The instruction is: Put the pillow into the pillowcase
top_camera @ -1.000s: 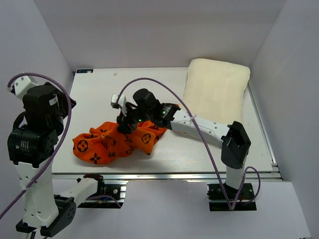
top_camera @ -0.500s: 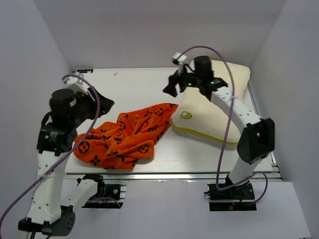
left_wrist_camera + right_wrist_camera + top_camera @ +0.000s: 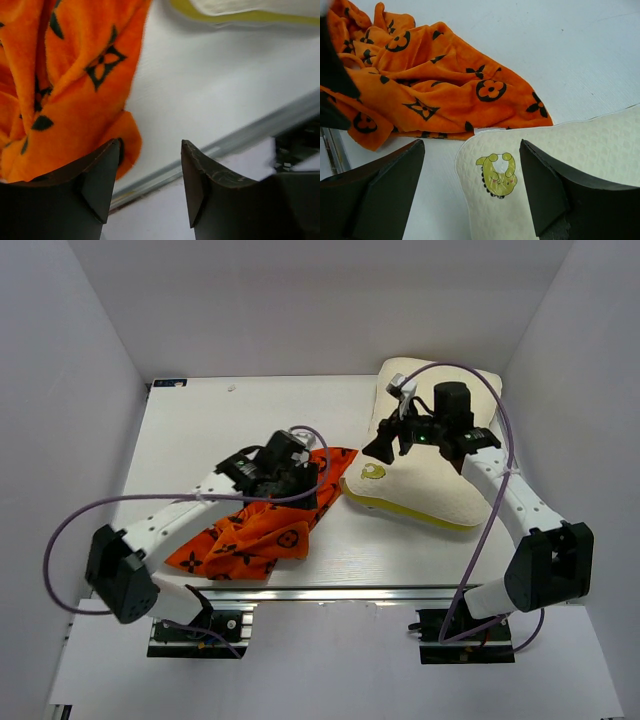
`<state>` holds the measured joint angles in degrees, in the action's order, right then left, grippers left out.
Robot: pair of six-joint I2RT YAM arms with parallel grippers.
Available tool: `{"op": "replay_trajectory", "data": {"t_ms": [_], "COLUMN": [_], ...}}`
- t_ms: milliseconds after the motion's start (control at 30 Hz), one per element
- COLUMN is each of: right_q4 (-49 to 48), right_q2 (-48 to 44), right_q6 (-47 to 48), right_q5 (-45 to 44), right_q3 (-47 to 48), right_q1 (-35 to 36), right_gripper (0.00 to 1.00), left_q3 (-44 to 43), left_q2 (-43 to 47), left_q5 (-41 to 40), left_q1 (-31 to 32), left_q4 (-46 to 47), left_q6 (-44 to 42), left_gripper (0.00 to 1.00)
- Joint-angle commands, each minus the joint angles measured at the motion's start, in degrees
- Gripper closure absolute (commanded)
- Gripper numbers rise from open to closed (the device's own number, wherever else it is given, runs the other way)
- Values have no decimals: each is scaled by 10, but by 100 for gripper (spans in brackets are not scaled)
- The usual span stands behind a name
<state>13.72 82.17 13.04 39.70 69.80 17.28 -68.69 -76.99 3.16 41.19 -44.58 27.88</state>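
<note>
**While both grippers are held open, the pillow [image 3: 440, 470] is seen outside the pillowcase [image 3: 250, 530]**

The cream, yellow-edged pillow is laid on the right side of the white table [image 3: 200, 430]. Its near-left corner, marked by a small green cartoon print [image 3: 497, 175], is met by the edge of the crumpled orange patterned pillowcase. The right gripper [image 3: 470, 145] is held above that corner, its jaws spread wide and empty. The left gripper [image 3: 150, 150] is positioned at the pillowcase's near right edge with nothing gripped between its parted jaws.
</note>
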Motion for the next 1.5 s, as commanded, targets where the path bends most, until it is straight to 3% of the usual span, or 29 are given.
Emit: {"op": "replay_trajectory", "data": {"t_ms": [0,433,533,567,667,700,733,967,1200,1233,1267,1367,1467], "right_q4": [-6,-28,-29,-28,-24,-24,-25,-30,-37,-35,-35,-28,-19], "right_q2": [-30,-36,-38,-39,-42,-43,-46,-53,-54,-56,-57,-64,-65], "right_q6": [0,-36,-39,-38,-35,-35,-33,-38,-50,-50,-50,-43,-35], "right_q5": [23,40,42,41,40,40,39,45,52,52,52,51,57], "right_q3": [-9,-18,-19,-19,-21,-23,-25,-41,-51,-52,-54,-60,-68], "right_q1": [-11,-19,-19,-19,-22,-22,-22,-23,-23,-23,-23,-23,-23], "right_gripper": [18,18,18,18,18,18,18,18,18,18,18,18,18], "left_q3": [-29,-14,0,7,9,7,4,39,72,77,79,65,21], "left_q2": [-51,-199,-204,-202,-183,-173,-163,7,0,-3,-5,-3,14], "left_q5": [-109,-173,-177,-189,-233,-240,-242,-152,-148,-147,-144,-156,-156], "left_q1": [19,41,41,41,36,31,22,-204,-302,-312,-326,-335,-335], "left_q4": [-9,35,41,41,22,9,3,21,4,3,2,-12,-29], "left_q6": [-32,-107,-103,-101,-83,-68,-57,-15,-14,-9,-5,4,-1], "left_gripper": [37,35,46,61,83,95,100,100,100,96,66,28,20]}}
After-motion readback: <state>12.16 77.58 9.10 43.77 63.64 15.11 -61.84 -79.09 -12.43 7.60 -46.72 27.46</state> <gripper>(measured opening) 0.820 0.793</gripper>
